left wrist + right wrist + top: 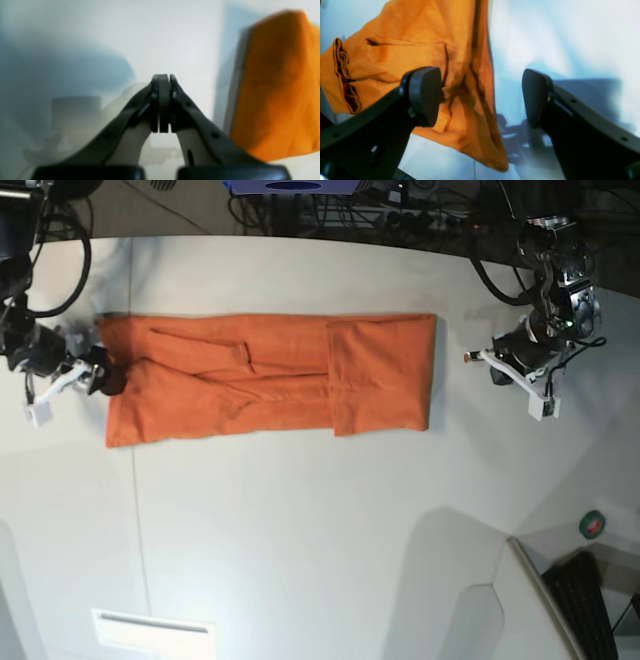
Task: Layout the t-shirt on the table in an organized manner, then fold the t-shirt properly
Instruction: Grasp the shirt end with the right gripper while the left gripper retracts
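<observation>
The orange t-shirt (270, 375) lies on the white table (320, 520) as a long flat band running left to right, its sides folded inward. My right gripper (103, 376) is at the band's left end, jaws open. In the right wrist view the t-shirt (420, 37) sits behind the left finger (425, 95), and one of its edges runs between the two fingers of the right gripper (480, 97). My left gripper (485, 360) is shut and holds nothing, a short way off the band's right end. In the left wrist view the shut left gripper (163, 77) has the t-shirt (280, 87) to its right.
A small white rectangular plate (150, 630) lies near the front left edge. A thin seam line (135, 510) runs down the table's left part. A dark keyboard (590, 595) and a small green and red object (593, 525) sit beyond the front right edge. Cables crowd the far edge.
</observation>
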Action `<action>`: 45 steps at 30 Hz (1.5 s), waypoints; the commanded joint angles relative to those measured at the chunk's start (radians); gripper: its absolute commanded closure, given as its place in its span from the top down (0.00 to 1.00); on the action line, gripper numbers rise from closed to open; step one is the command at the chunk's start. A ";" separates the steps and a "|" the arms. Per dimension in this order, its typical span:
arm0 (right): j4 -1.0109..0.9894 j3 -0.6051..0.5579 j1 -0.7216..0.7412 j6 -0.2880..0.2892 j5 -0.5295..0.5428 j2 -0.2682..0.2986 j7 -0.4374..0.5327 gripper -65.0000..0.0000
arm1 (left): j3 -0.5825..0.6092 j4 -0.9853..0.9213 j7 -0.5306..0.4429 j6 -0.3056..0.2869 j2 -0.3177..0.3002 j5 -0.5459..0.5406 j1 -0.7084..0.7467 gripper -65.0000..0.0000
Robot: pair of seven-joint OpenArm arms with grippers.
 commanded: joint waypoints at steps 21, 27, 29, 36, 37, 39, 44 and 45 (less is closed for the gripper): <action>0.062 0.003 0.011 0.016 0.017 0.007 -0.067 0.74 | 0.237 -0.345 -0.037 0.005 0.085 -0.002 -0.332 0.00; 0.039 0.003 0.037 0.062 -0.055 0.007 -0.064 0.74 | 0.220 -0.315 -0.075 0.007 0.082 -0.005 -0.331 0.00; 0.039 0.003 0.040 0.105 -0.099 0.004 -0.067 0.73 | 0.143 -0.282 -0.075 0.007 0.078 -0.004 -0.308 0.00; -0.001 0.011 0.048 0.117 -0.181 -0.022 -0.062 0.73 | 0.014 -0.105 -0.072 0.004 -0.011 -0.010 -0.197 0.00; -0.013 0.011 0.059 0.119 -0.181 -0.022 -0.062 0.73 | 0.002 -0.071 -0.072 0.002 -0.025 -0.010 -0.173 0.00; -0.047 0.012 0.071 0.120 -0.181 -0.019 -0.062 0.73 | -0.036 -0.010 -0.072 0.000 -0.045 -0.010 -0.108 0.00; -0.065 0.009 0.082 0.181 -0.179 -0.022 -0.071 0.73 | -0.174 0.085 -0.074 -0.010 -0.056 -0.010 0.013 0.00; -0.065 0.009 0.079 0.181 -0.179 -0.023 -0.073 0.73 | -0.202 0.090 -0.074 -0.030 -0.056 -0.010 0.028 0.00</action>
